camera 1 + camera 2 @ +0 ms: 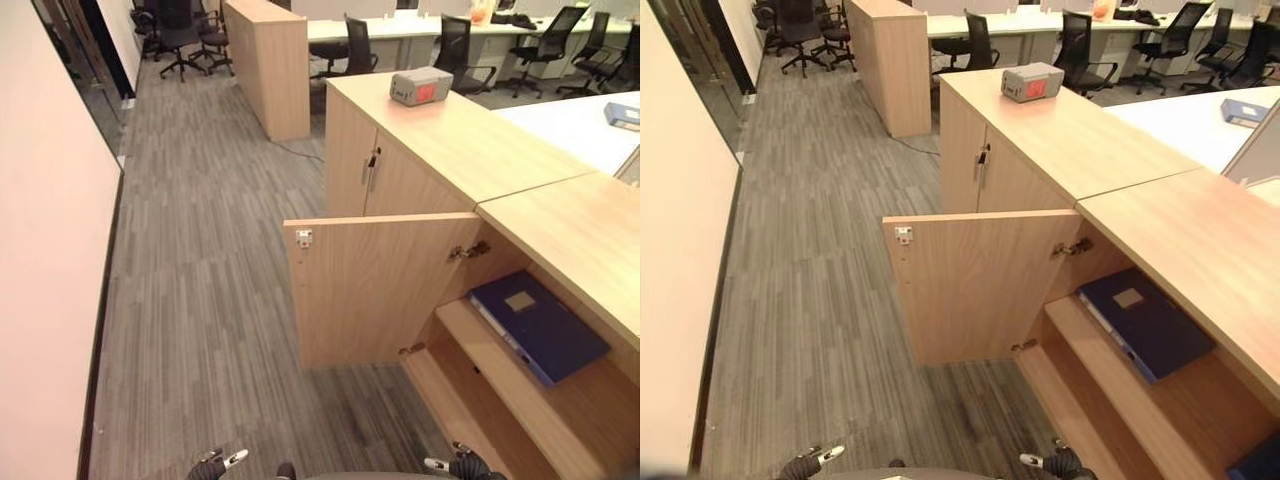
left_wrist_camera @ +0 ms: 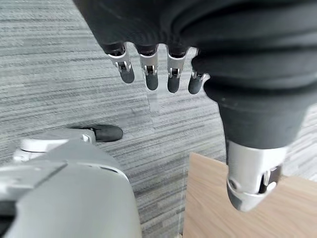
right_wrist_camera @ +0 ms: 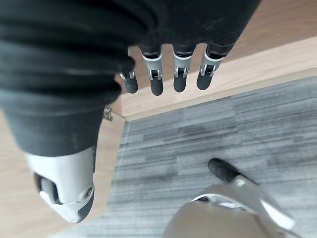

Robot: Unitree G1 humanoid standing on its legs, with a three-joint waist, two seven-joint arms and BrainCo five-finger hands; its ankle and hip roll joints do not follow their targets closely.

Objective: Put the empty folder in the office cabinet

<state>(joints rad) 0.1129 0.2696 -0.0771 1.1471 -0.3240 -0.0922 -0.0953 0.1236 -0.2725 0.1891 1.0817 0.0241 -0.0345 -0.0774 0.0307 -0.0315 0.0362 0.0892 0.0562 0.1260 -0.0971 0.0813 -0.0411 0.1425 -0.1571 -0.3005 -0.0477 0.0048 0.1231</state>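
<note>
Left eye view: folder (image 1: 538,325) flat, long axis shelf-depthwise.

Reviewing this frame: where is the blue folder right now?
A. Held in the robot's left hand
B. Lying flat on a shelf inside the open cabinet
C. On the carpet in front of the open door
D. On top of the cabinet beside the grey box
B: the blue folder lies flat on the upper shelf behind the open cabinet door, while the left hand and the right hand hang open, holding nothing.

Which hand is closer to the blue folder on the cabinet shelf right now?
Right. The right hand hangs open just below the blue folder; the left hand hangs open farther off over the carpet.
</note>
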